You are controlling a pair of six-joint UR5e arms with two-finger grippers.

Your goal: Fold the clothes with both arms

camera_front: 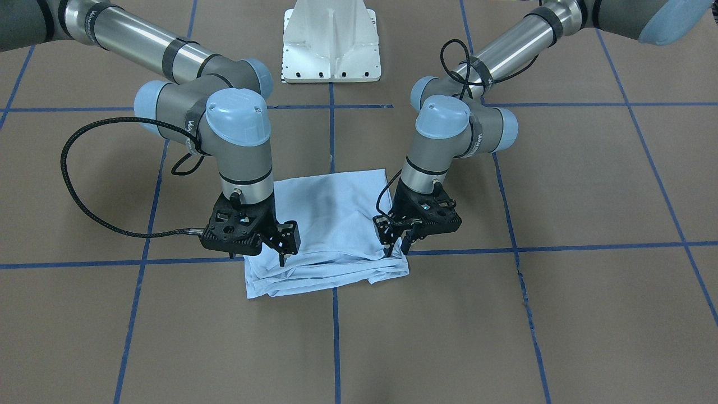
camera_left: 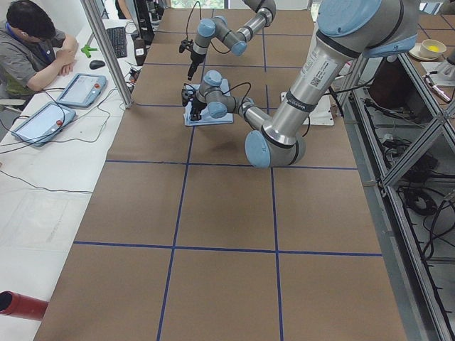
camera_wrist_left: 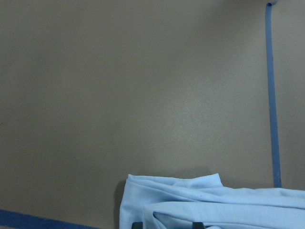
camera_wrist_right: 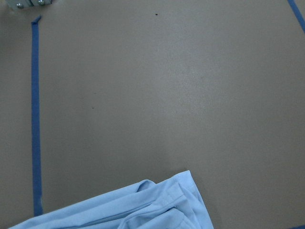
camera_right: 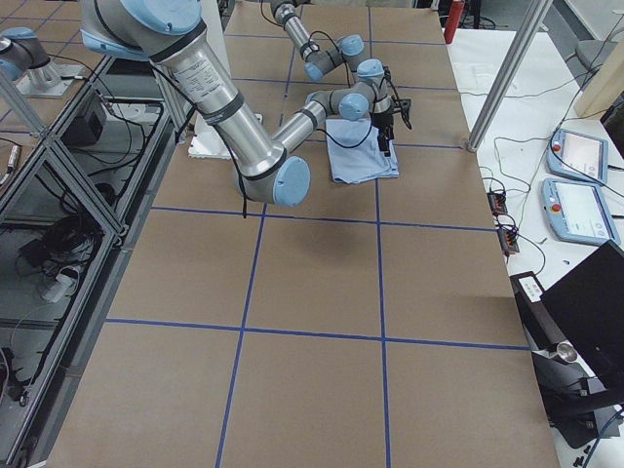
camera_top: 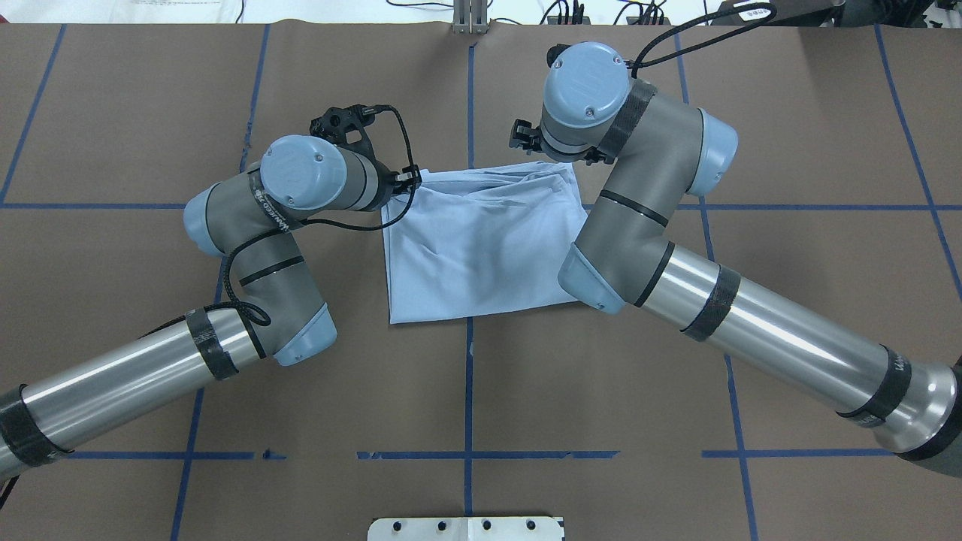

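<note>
Light blue T-shirt [camera_front: 331, 219] lay folded into a rough rectangle on the brown desk [camera_front: 561, 325], between the two hands. Rumpled, stacked layers ran along the edge under the fingertips. The smooth part stretched away behind the hands toward the white pedestal base [camera_front: 331, 42].

Left hand [camera_front: 396, 245] pointed down at one corner of the layered edge, fingers spread. In its wrist view two dark fingertips [camera_wrist_left: 137, 224] stood apart, with cloth at them. Could not tell whether they touched the fabric.

Right hand [camera_front: 282, 253] pointed down at the opposite corner, tip well above the cloth. It was spread wide.

Blue tape line [camera_front: 561, 247] crossed the desk beside both hands and passed under the shirt.
</note>
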